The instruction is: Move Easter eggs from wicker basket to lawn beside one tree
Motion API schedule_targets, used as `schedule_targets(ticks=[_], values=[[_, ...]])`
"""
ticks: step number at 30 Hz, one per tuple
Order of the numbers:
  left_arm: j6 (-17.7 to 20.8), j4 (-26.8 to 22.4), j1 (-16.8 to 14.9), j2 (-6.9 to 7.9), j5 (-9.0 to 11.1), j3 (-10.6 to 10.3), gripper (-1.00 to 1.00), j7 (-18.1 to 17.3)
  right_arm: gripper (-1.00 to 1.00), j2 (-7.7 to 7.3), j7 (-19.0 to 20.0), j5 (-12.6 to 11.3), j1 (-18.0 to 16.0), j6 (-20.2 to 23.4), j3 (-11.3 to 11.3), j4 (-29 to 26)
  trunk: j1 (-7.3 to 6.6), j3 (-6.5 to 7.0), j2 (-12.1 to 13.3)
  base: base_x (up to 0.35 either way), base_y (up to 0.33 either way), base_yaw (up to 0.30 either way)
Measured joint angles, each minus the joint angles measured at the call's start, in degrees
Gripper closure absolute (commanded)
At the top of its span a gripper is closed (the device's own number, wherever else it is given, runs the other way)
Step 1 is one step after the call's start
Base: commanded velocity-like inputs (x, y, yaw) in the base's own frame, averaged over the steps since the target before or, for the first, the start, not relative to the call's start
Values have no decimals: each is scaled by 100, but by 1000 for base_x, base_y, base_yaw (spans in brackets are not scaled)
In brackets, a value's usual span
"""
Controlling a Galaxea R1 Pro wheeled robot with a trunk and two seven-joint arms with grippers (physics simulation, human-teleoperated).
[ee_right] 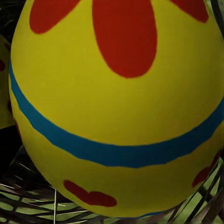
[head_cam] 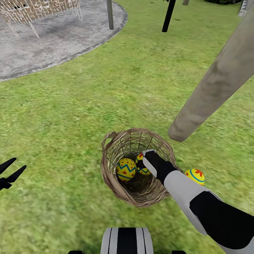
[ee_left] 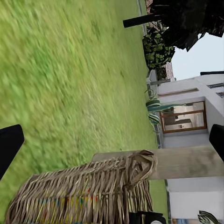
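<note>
Right gripper (head_cam: 147, 155) was down inside the wicker basket (head_cam: 114, 183), nose on the right-hand of 2 Easter eggs (head_cam: 142, 168) there, jaw state unreadable; egg 3 (head_cam: 196, 175) lay on the lawn (head_cam: 88, 102) by the tree (head_cam: 218, 77); left gripper (head_cam: 10, 173) spread, well left.

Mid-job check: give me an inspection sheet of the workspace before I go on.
Surface: lawn, short green grass.
Job's things: wicker basket upright on the grass; two Easter eggs inside; third egg on the grass beside the basket, near the tree trunk.
Clutter: nothing seen.
Grippers: right gripper down inside the basket at an egg, jaw state unclear; left gripper open over the grass.
Cables: nothing seen.
Surroundings: grey patio, lattice chair, white house.
</note>
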Motion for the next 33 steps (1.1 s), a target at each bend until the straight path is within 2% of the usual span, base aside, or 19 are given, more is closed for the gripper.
schedule_targets(ticks=[14,18,29,33], values=[[0,-1,0,0,0,-9,-100,0,100,-8,2,-38,0,-3,-2,-1,-16,133,8,0,0,0],[1,0,0,0,3,-9,-100,0,100,-8,2,-46,0,0,-3,0,-26,221,13,0,0,0],[0,0,0,-9,0,-9,-100,0,100,-20,10,-32,0,12,-2,0,-31,266,16,0,0,0],[1,0,0,-9,3,-9,-100,0,100,-17,11,-46,0,9,-3,0,-42,354,21,0,0,0]])
